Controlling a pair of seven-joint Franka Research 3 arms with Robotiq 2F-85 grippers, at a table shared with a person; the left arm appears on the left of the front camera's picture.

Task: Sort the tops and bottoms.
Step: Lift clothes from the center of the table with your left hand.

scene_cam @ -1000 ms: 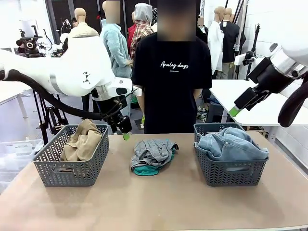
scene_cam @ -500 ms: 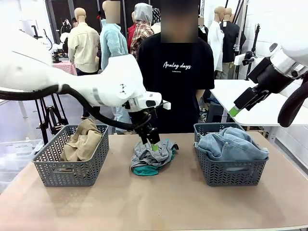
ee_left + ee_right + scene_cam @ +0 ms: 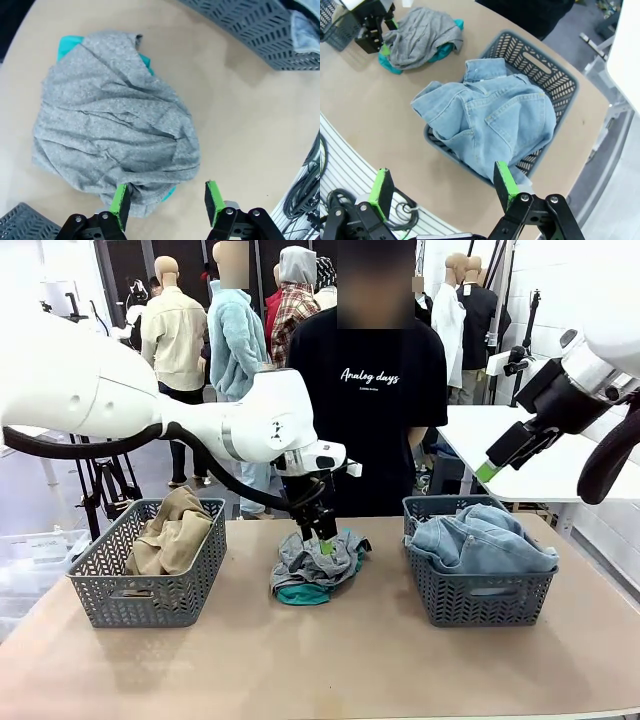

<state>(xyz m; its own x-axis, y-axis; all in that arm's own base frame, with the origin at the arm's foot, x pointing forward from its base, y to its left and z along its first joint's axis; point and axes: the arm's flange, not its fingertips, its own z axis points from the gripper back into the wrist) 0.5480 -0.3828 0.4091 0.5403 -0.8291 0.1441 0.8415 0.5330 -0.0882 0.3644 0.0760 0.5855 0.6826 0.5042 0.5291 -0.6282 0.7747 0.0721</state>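
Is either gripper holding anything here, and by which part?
Nothing is held. The left gripper stands open at the edge of the grey top, not closed on it; the right gripper hangs open and empty.

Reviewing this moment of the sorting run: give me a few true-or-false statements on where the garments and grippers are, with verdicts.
1. The tan top lies in the left basket. True.
2. The jeans lie on the bare table. False: they are heaped in the right basket.
3. The left gripper is shut on the grey top. False: its jaws stand open at that top's edge.
4. The teal top lies under the grey top, mid-table. True.
5. The right gripper reaches down into the jeans. False: it hangs open, well above them.
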